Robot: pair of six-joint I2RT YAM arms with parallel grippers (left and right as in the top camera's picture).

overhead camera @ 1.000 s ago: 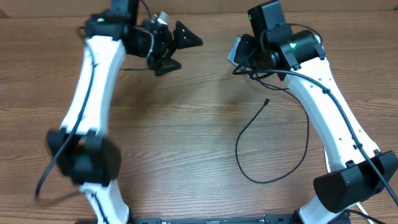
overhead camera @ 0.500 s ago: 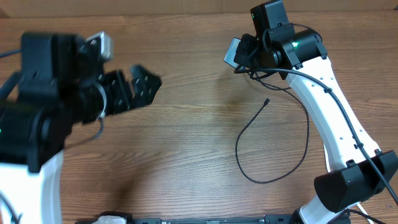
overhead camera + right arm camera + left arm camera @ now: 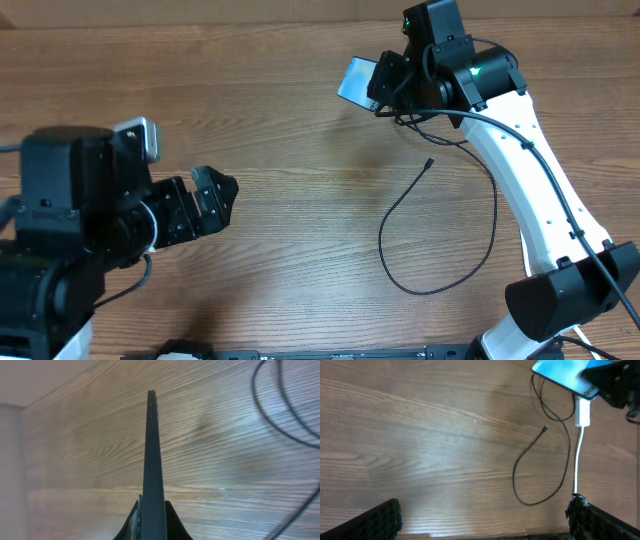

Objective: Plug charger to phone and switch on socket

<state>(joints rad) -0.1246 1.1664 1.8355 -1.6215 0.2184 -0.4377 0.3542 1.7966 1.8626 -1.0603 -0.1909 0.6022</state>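
Observation:
My right gripper (image 3: 385, 85) is shut on the phone (image 3: 357, 80) and holds it tilted above the table at the back, its light blue screen facing up and left. The right wrist view shows the phone (image 3: 152, 450) edge-on between the fingers. The phone also shows in the left wrist view (image 3: 560, 372). The black charger cable (image 3: 381, 235) lies in a loop on the table, its connector tip (image 3: 429, 163) free. Its plug end is hidden under the right arm. A small white block, likely the socket (image 3: 583, 410), lies below the phone. My left gripper (image 3: 210, 195) is open and empty at the left.
A thick white cord (image 3: 577, 465) runs from the white block toward the table's front. The white right arm (image 3: 540, 190) covers the table's right side in the overhead view. Loops of cable (image 3: 280, 410) lie right of the phone.
My left arm has swung from the back of the table to the front left, gripper still open. My right gripper has tilted the phone out to the left, so more screen shows.

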